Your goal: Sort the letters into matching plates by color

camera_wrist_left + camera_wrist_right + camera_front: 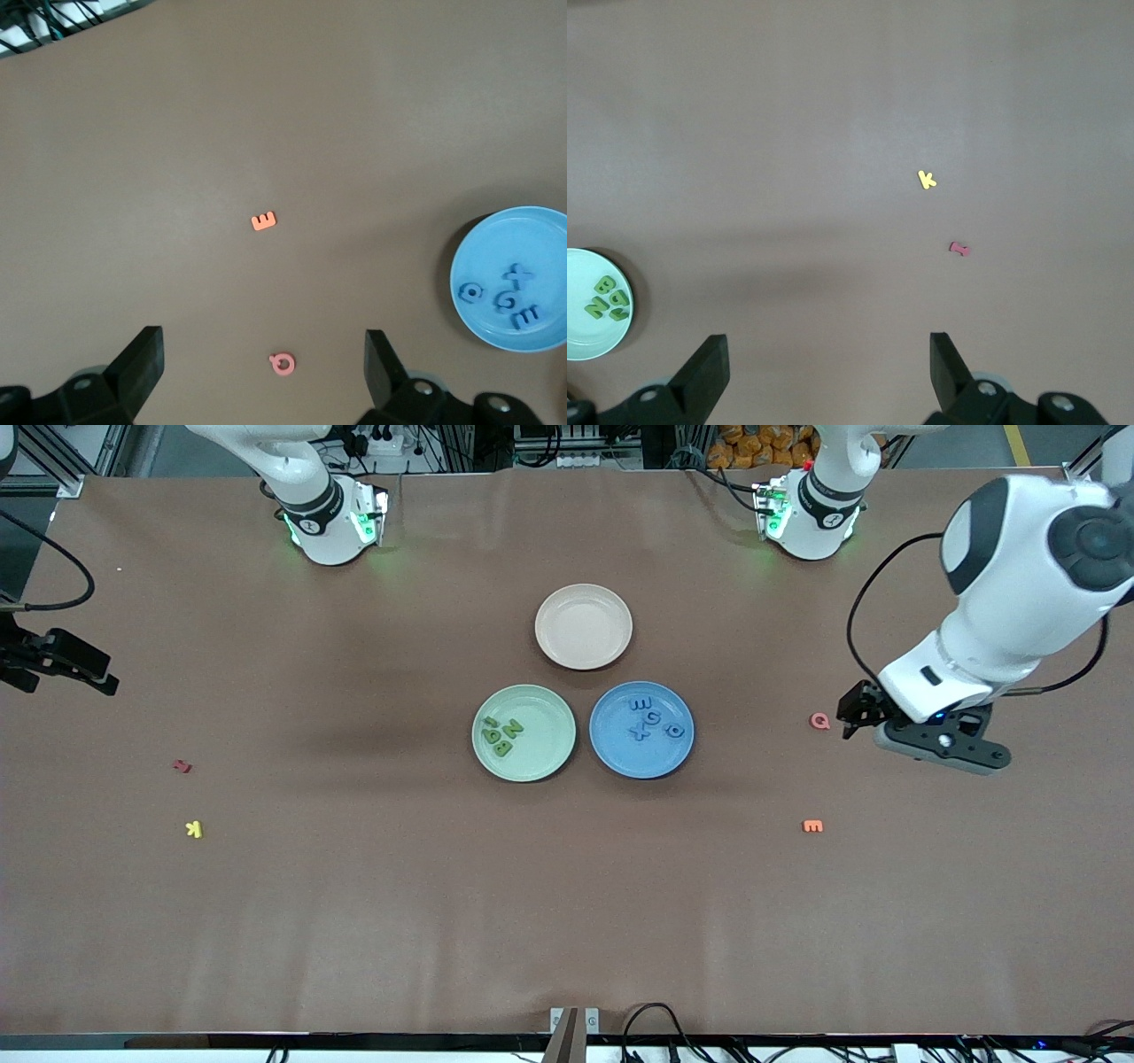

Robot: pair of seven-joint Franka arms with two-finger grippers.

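Observation:
The pale green plate (542, 755) holds several green letters (501, 735). Beside it, toward the left arm's end, the blue plate (620, 755) holds several blue letters (653, 717). My left gripper (852, 713) hangs open over the bare cloth, with a pink Q (283, 364) on the table between its fingers and apart from both. An orange E (264, 220) lies nearer the front camera. My right gripper (89, 669) hangs open and empty at its arm's end of the table. A yellow K (926, 180) and a small red letter (959, 249) lie on the cloth there.
An empty beige-pink plate (584, 626) stands farther from the front camera than the other two plates. The brown cloth (354, 921) covers the whole table. Cables (656, 1023) lie at the table's near edge.

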